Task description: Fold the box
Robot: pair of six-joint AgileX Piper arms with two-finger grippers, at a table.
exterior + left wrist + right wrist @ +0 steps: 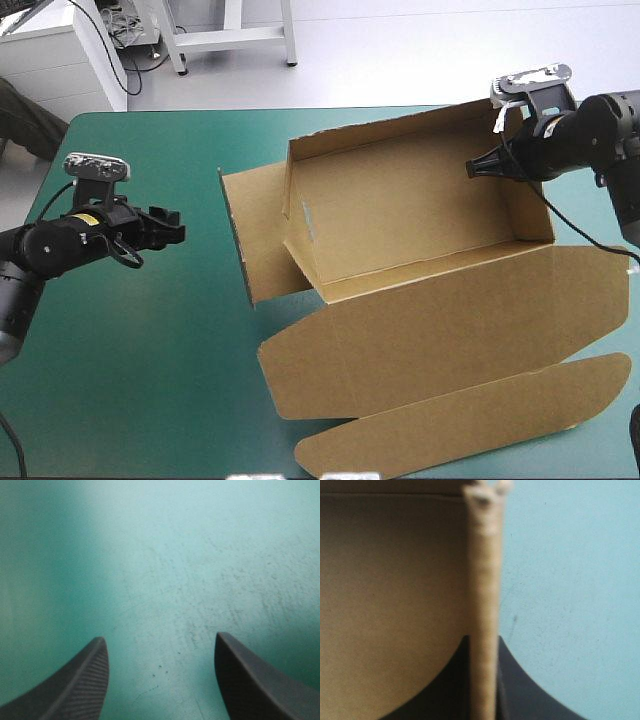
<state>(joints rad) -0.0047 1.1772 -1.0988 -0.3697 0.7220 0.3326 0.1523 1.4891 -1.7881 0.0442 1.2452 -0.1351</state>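
The brown box (400, 200) stands mid-table as an open tray with its walls raised. Its lid (450, 330) lies flat toward the near edge, ending in a long rounded flap (470, 420). A side flap (255, 230) sticks out at the tray's left end. My right gripper (475, 167) is at the tray's right wall near the far corner. In the right wrist view, the right gripper (482, 637) is shut on that wall's upper edge (482, 570), one finger inside the tray and one outside. My left gripper (175, 228) hovers left of the box, and the left gripper (160, 640) is open over bare cover.
The teal-green cover (130, 350) lies bare to the left of the box and along the near left. The lid's right corner reaches close to the table's right edge. Beyond the far edge are white furniture legs and a cabinet.
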